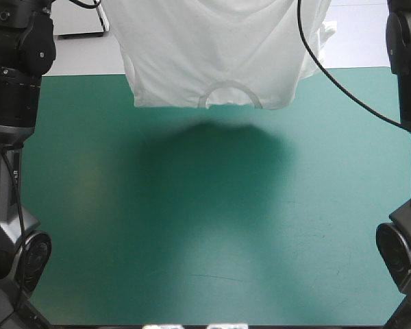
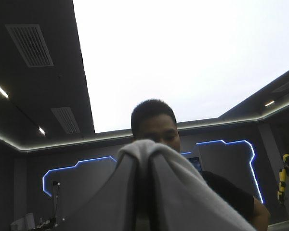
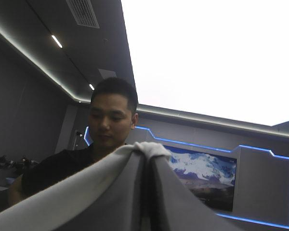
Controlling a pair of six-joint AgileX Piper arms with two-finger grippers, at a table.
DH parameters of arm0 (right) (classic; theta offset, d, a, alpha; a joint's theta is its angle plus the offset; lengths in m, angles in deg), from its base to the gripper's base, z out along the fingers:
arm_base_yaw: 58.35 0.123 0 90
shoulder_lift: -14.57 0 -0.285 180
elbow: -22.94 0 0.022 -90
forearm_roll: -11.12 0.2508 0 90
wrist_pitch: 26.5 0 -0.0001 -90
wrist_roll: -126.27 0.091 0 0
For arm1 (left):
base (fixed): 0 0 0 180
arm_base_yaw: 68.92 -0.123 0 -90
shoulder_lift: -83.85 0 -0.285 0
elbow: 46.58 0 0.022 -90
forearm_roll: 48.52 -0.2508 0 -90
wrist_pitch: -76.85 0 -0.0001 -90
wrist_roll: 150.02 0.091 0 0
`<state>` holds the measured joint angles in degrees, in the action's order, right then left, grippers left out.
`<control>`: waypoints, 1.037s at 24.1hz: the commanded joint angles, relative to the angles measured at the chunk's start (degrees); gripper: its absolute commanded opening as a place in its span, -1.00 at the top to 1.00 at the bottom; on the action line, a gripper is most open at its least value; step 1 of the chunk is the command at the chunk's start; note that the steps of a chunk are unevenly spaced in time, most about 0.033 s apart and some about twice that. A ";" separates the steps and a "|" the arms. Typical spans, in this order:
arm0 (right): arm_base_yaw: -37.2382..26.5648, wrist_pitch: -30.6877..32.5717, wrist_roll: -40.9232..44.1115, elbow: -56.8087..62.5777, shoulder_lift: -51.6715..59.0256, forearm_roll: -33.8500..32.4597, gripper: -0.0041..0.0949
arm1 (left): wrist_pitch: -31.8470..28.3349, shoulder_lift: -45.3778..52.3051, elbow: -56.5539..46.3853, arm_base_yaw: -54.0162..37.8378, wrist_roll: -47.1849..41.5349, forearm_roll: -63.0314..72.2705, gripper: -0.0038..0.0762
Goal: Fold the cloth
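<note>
**The T-shirt [image 1: 212, 48] hangs high: lay it down flat**

High view: The white T-shirt hangs in the air over the far part of the desk [image 1: 192, 260]. The neck hole [image 1: 229, 94] is at the low end, so the shirt is upside down. It does not touch the teal-green cover. A dark shadow [image 1: 212, 154] lies on the cover under it. You cannot see the grippers here, because they are above the top of this view.

Left wrist view: The left gripper [image 2: 143, 150] points up into the room. Its two black fingers are pressed together into one point, and they pinch the T-shirt. A little white cloth pokes out at the tip and runs down one side.

Right wrist view: The right gripper [image 3: 147, 153] looks much the same. It is pressed together on the T-shirt, with a small white bump of cloth at the tip.

What to do, as I judge it: the step now is to bring the shirt down and spread it flat.
- Lower both arms at the same speed and the same height.
- Hold the cloth a bit tight between them, so that it does not sag.
- Let the neck end touch the desk first, then lay the rest down smoothly.
- Go gently. Each pinch looks small, and a jerk could pull the cloth out.
- Do not let go until the shirt rests on the desk.
</note>
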<state>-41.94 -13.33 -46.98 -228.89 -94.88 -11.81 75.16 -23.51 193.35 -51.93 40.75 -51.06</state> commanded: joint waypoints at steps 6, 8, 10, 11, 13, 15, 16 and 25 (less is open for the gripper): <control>-0.40 15.95 1.61 -1.30 -5.06 1.24 0.95 | 11.22 -3.52 -0.23 -1.44 0.80 1.15 0.93; -1.68 20.56 1.61 -1.30 -7.63 4.34 0.95 | 13.81 -4.35 -3.23 -2.50 0.11 1.43 0.93; -4.02 25.60 -1.53 -1.30 -10.47 12.55 0.95 | 18.52 -4.33 -9.45 -3.73 -2.21 1.43 0.93; -5.32 28.13 -2.73 -0.24 -11.31 15.47 0.95 | 23.39 -4.12 -13.22 -4.36 -2.90 1.43 0.93; -6.36 29.70 -2.96 4.13 -11.32 16.17 0.95 | 26.54 -3.09 -20.27 -4.53 -4.28 1.48 0.93; -6.59 32.57 -2.91 9.03 -11.08 16.43 0.95 | 27.09 -1.00 -27.65 -4.53 -4.28 1.74 0.93; -6.59 34.50 -2.79 11.09 -10.88 17.06 0.95 | 27.81 -0.04 -30.47 -4.53 -4.28 1.79 0.93; -4.82 30.11 -3.99 52.92 3.89 18.44 0.95 | 29.42 13.14 -60.68 -4.53 -3.88 3.48 0.93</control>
<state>-47.52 23.08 -50.30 -185.38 -99.95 8.19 107.97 -16.21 135.97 -56.46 37.00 -49.12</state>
